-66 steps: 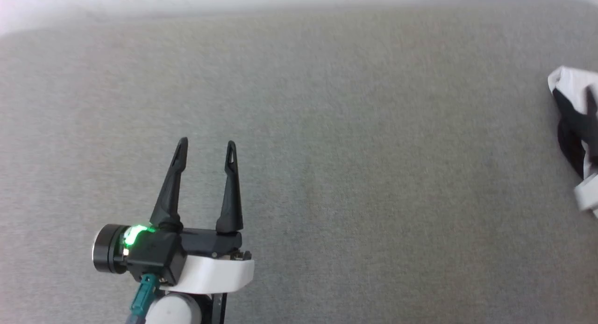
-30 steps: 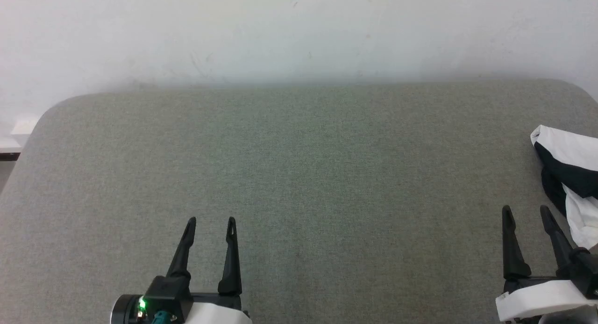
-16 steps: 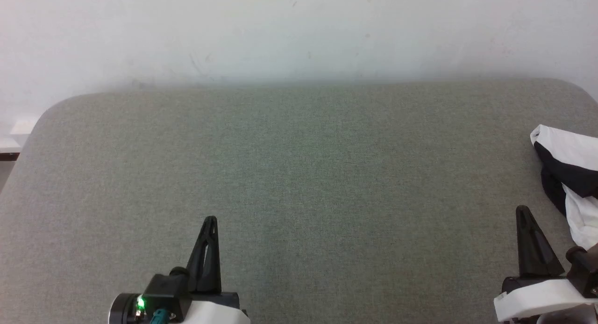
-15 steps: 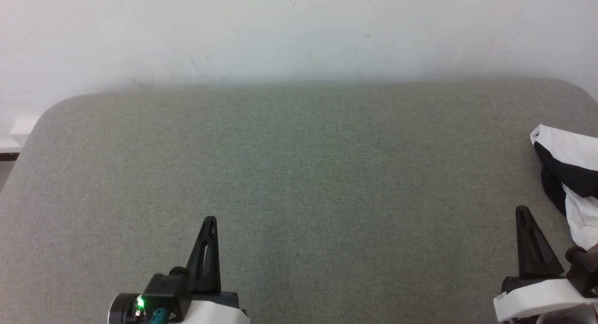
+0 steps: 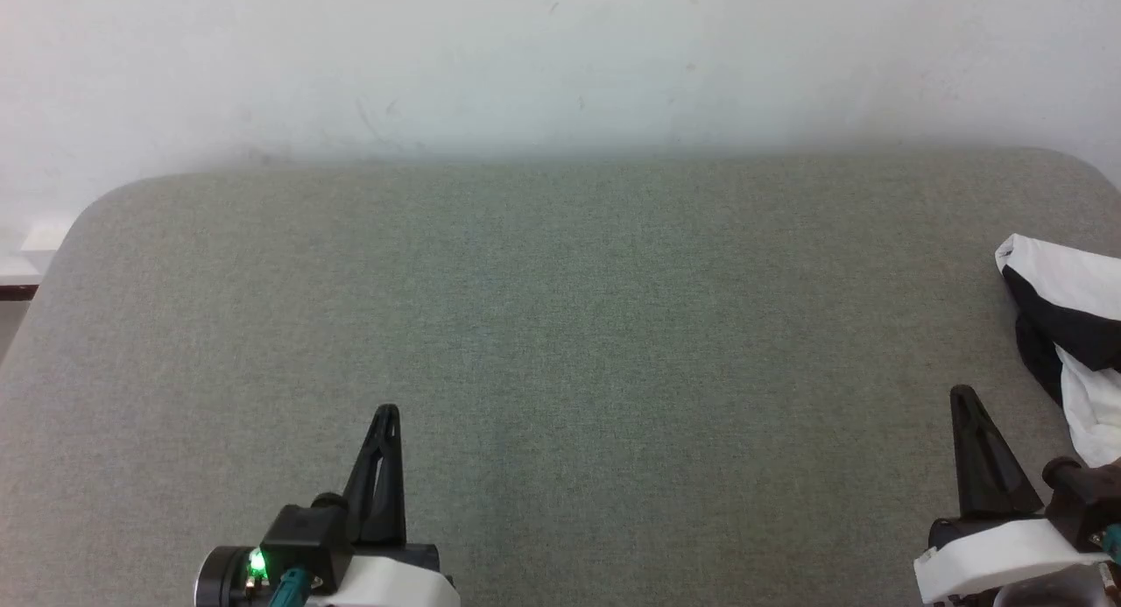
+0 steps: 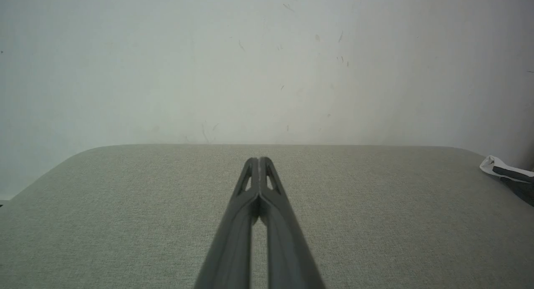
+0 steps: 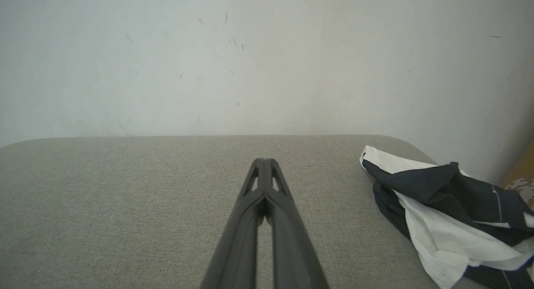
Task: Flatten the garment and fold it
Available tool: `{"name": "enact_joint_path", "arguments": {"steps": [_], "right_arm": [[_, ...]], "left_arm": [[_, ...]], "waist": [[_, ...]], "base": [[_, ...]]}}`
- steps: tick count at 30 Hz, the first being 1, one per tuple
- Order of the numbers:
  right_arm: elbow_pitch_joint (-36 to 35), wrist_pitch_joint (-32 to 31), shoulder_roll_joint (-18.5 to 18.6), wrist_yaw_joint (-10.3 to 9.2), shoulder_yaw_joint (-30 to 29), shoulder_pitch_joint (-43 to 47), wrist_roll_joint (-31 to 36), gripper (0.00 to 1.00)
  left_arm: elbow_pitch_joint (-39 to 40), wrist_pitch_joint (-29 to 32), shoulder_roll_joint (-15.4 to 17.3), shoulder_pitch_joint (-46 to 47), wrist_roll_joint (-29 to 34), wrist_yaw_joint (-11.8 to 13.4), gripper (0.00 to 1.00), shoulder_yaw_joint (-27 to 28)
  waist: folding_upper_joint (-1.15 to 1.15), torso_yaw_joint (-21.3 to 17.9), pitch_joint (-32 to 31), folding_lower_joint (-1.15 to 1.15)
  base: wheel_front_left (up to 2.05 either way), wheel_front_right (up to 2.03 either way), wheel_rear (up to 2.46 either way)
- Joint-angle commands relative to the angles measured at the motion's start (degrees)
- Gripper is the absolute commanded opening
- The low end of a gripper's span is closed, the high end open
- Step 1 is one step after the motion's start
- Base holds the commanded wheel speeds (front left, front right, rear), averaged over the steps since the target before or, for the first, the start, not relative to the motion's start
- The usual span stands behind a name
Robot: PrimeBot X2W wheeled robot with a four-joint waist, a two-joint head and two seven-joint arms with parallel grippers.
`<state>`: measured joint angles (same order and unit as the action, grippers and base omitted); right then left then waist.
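The garment (image 5: 1068, 344) lies crumpled in a white-and-black heap at the table's right edge; the right wrist view shows the garment (image 7: 442, 209) bunched to the right of my fingers, and a corner of the garment (image 6: 502, 172) peeks in at the far right of the left wrist view. My right gripper (image 5: 962, 395) is shut and empty, just left of the heap and apart from it. At the lower left my left gripper (image 5: 386, 412) is shut on nothing, far from the cloth. In both wrist views the left gripper (image 6: 259, 160) and right gripper (image 7: 263, 162) have their fingertips pressed together.
A grey fabric-covered table (image 5: 560, 327) with rounded corners spreads before me. A white wall (image 5: 560, 55) rises right behind its far edge. The table ends just beyond the heap on the right.
Both grippers went from open to shut, holding nothing. The arms have since drawn back slightly toward the bottom of the head view. The garment has not moved.
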<state>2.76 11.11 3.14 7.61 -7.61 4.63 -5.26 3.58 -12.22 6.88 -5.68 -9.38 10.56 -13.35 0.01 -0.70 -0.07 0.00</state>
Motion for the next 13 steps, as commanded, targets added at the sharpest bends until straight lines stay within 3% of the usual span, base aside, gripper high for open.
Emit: {"name": "enact_joint_path", "arguments": {"steps": [1,13], "right_arm": [[-0.2,-0.5,-0.1,-0.02,0.2,-0.8,0.5,0.00],[-0.5,-1.7,-0.1,-0.03,1.1,-1.2,1.1,0.00]], "left_arm": [[-0.3,0.4,-0.3,1.0,0.8,-0.5,0.00,0.6],[-0.6,1.8,-0.8,1.5,1.8,-1.7,0.00,2.1]], "waist": [[-0.01,0.0,0.0,0.00],[-0.01,0.1,0.0,0.00]], "base": [[0.00,0.00,0.00],[0.00,0.00,0.00]]}}
